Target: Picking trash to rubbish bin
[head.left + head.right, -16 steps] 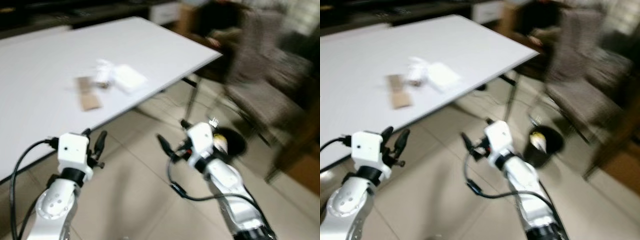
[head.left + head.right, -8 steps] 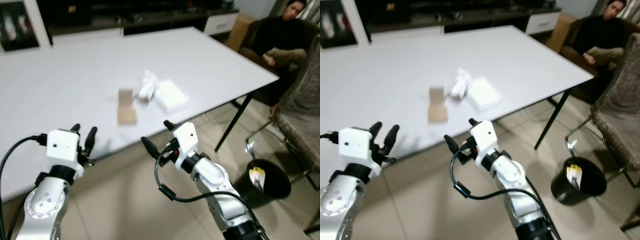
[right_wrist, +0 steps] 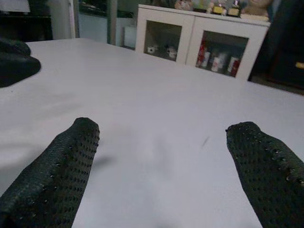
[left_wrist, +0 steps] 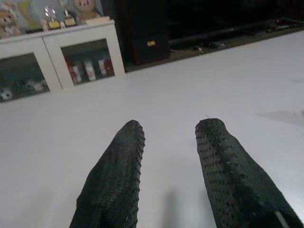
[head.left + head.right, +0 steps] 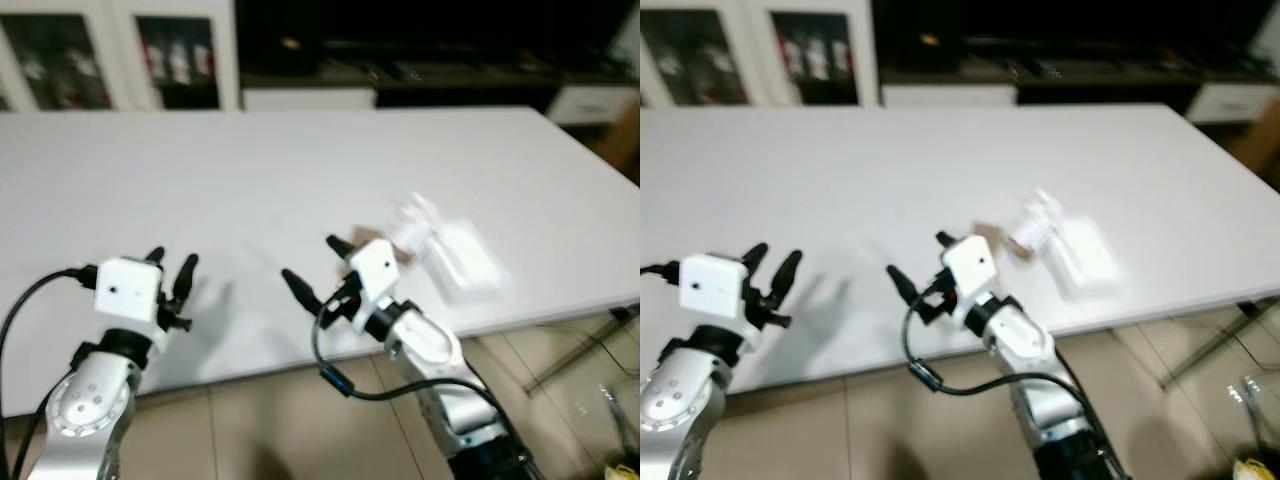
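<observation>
Trash lies on the white table [image 5: 250, 170], towards its right end: a crumpled white wrapper [image 5: 415, 222], a flat white packet [image 5: 466, 263] and a brown card piece [image 5: 990, 238] partly behind my right arm. All of it is blurred. My right gripper [image 5: 315, 265] hovers open over the table's front part, just left of the trash, with nothing between its fingers. My left gripper [image 5: 172, 265] is open too, over the table's front left. In the wrist views both the left gripper [image 4: 168, 137] and the right gripper [image 3: 161, 142] face bare tabletop.
The table's front edge [image 5: 250, 365] runs just under my arms, with tiled floor [image 5: 270, 430] below. White glass-door cabinets [image 5: 120, 60] and a dark low unit [image 5: 420, 65] stand behind the table. A metal chair leg [image 5: 603, 396] shows at the lower right.
The camera has swung left, so the bin has mostly left the view, and the chair and the person have left it. Both grippers now reach over the table's front; the trash lies right of my right gripper.
</observation>
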Robot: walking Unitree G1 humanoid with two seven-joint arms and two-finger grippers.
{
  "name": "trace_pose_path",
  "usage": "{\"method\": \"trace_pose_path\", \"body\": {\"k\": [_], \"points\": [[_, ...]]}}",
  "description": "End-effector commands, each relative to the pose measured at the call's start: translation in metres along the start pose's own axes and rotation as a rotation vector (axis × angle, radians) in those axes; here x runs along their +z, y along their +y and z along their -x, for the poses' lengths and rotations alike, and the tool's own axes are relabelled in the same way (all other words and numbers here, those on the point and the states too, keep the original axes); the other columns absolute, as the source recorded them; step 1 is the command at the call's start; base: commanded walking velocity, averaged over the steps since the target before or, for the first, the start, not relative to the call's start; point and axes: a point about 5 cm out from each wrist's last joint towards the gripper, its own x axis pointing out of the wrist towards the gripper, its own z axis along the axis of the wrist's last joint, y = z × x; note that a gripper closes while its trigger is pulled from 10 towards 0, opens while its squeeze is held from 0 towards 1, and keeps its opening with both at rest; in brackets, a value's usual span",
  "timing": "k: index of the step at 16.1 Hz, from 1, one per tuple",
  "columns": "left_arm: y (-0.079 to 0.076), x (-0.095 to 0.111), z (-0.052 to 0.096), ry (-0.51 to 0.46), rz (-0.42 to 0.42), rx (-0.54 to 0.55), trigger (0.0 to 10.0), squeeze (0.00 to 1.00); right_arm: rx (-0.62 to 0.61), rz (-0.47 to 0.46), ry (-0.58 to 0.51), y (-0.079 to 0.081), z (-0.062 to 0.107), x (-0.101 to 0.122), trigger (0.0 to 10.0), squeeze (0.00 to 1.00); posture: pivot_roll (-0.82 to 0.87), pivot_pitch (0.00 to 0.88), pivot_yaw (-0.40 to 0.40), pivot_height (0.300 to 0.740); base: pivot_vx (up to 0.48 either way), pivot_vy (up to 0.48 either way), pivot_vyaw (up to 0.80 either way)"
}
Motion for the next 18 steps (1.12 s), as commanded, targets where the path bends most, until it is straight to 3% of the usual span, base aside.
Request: {"method": "trace_pose_path", "body": {"k": [1, 5, 7, 11, 14, 16, 18], "points": [[-0.005, 0.003, 0.0, -0.003, 0.003, -0.029, 10.0, 0.0, -0.023, -0.011, -0.011, -0.006, 0.004, 0.002, 10.0, 0.0, 0.09, 0.004, -0.072, 0.74, 0.386, 0.0, 0.8], [-0.006, 0.007, -0.006, -0.008, -0.011, -0.085, 10.0, 0.0, -0.127, -0.077, -0.098, -0.021, 0.004, 0.028, 10.0, 0.0, 0.07, 0.006, -0.049, 0.74, 0.387, 0.0, 0.2], [-0.011, 0.017, -0.018, -0.032, -0.018, -0.189, 10.0, 0.0, -0.173, -0.056, -0.101, -0.041, 0.019, 0.051, 10.0, 0.0, 0.06, 0.005, -0.031, 0.74, 0.384, 0.0, -0.39], [-0.015, 0.024, -0.034, -0.06, -0.027, -0.276, 10.0, 0.0, -0.285, 0.033, -0.003, -0.066, 0.051, 0.054, 10.0, 0.0, 0.01, 0.001, 0.009, 0.74, 0.379, 0.0, -0.71], [-0.02, 0.028, -0.044, -0.049, -0.007, -0.372, 10.0, 0.0, -0.339, 0.061, 0.127, -0.083, 0.068, 0.074, 10.0, 0.0, -0.01, 0.002, 0.004, 0.74, 0.114, 0.0, 0.0], [-0.025, 0.029, -0.041, -0.04, -0.001, -0.448, 10.0, 0.0, -0.3, 0.058, 0.22, -0.091, 0.078, 0.077, 10.0, 0.0, -0.02, 0.004, -0.005, 0.74, 0.0, 0.0, 0.0], [-0.029, 0.027, -0.037, -0.023, 0.018, -0.491, 10.0, 0.0, -0.202, -0.06, 0.246, -0.093, 0.089, 0.08, 10.0, 0.0, -0.02, 0.005, -0.015, 0.74, 0.0, 0.0, 0.0]]}}
